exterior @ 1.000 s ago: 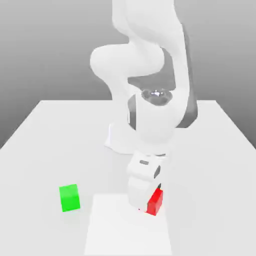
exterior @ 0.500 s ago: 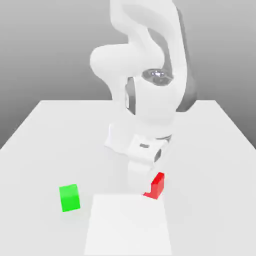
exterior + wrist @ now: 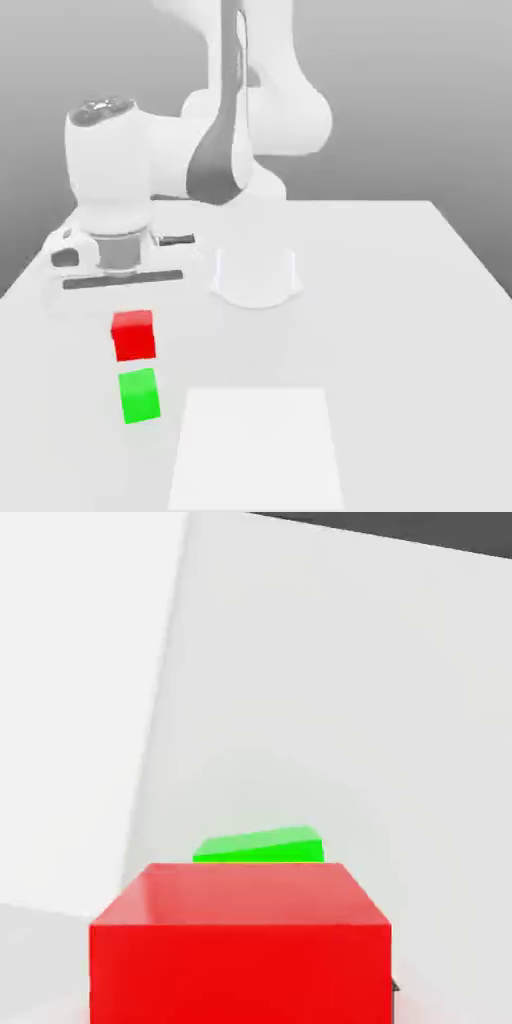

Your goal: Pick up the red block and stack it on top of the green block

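I see the arm swung over toward the exterior view's left, its hand hanging above the two cubes. The red block sits in the air directly below the hand — clear of the bench and just above the green block, with a thin gap of pale surface between them in the exterior view. I cannot make out the claw's fingers against the block in that view, but the red block is off the bench under the hand, so I read the claw as closed tight on the red block.

From the hand view, the red block looms large and close, its top face and one side face showing, and a sliver of the green block peeks out from behind its far edge. So the two are nearly lined up, the green one a little offset from the red.

The green block rests flat on the bench, near the corner of a brighter white rectangular patch that lies on the bench toward the exterior view's right of it. The arm's round base stands farther back, well apart from both cubes.
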`<action>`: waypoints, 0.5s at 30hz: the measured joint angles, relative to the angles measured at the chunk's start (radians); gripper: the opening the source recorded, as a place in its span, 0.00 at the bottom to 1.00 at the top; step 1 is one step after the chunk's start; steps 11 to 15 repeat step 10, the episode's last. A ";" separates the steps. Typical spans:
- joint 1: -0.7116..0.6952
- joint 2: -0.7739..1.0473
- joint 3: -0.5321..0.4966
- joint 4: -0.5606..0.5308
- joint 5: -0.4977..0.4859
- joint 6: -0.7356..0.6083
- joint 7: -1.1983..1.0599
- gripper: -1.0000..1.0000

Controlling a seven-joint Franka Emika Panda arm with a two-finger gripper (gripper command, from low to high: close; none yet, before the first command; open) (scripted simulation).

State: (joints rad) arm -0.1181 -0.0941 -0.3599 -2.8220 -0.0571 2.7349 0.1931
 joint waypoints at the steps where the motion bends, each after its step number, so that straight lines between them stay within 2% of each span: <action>1: 0.004 0.019 0.000 0.001 0.018 0.017 -0.013 0.00; 7: 0.016 0.149 0.019 0.003 0.148 0.135 -0.104 0.00; 8: 0.009 0.172 0.030 0.003 0.172 0.156 -0.121 1.00; 15: 0.009 0.172 0.030 0.003 0.172 0.156 -0.121 1.00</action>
